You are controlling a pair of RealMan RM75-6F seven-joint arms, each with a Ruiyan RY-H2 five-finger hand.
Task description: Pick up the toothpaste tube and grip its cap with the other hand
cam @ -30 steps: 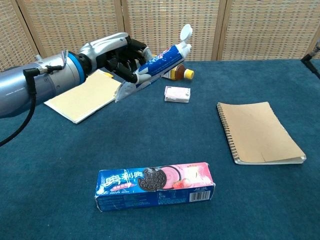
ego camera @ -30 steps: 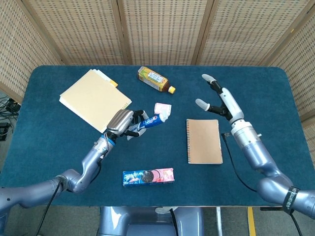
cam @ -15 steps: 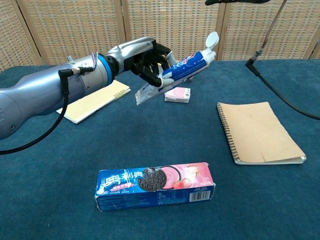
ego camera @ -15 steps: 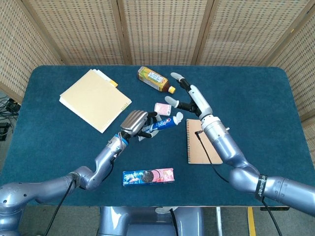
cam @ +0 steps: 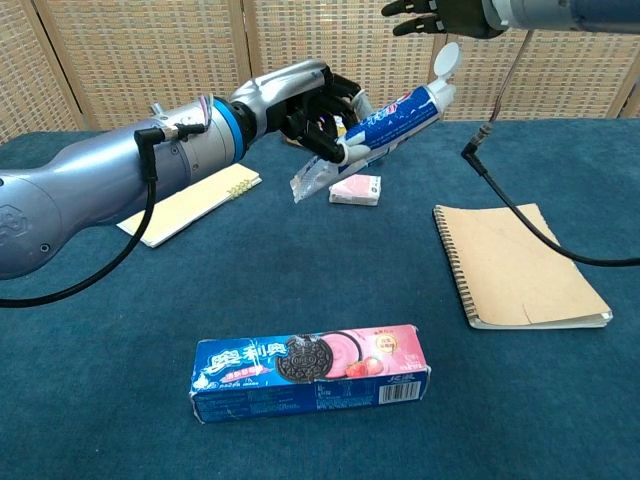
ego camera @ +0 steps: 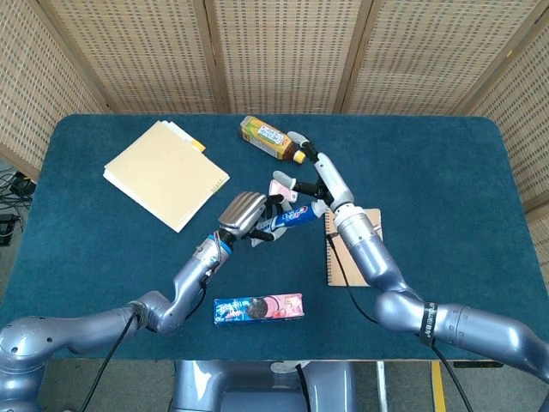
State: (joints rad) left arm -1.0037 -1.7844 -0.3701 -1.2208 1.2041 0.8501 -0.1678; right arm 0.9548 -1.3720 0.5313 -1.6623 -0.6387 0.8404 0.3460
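Observation:
The toothpaste tube (ego camera: 290, 217) is blue and white with a white flip cap (ego camera: 318, 206). My left hand (ego camera: 244, 215) grips its lower body and holds it off the table. In the chest view the tube (cam: 388, 112) slants up to the right, and its cap (cam: 447, 59) is the highest part. My right hand (ego camera: 314, 167) hovers just over the cap with its fingers spread and holds nothing. The chest view shows only part of this right hand (cam: 442, 14) at the top edge, slightly above the cap. I see no contact between them.
On the blue table (ego camera: 446, 154) lie a tan spiral notebook (ego camera: 356, 247), a cookie box (ego camera: 258, 309) at the front, a small pink box (cam: 355, 188) under the tube, a drink bottle (ego camera: 272, 139) at the back, and a beige folder (ego camera: 165, 174) at the left.
My left hand has carried the tube to the right and higher. My right hand has swung in from the right side to just above the cap, still with fingers spread.

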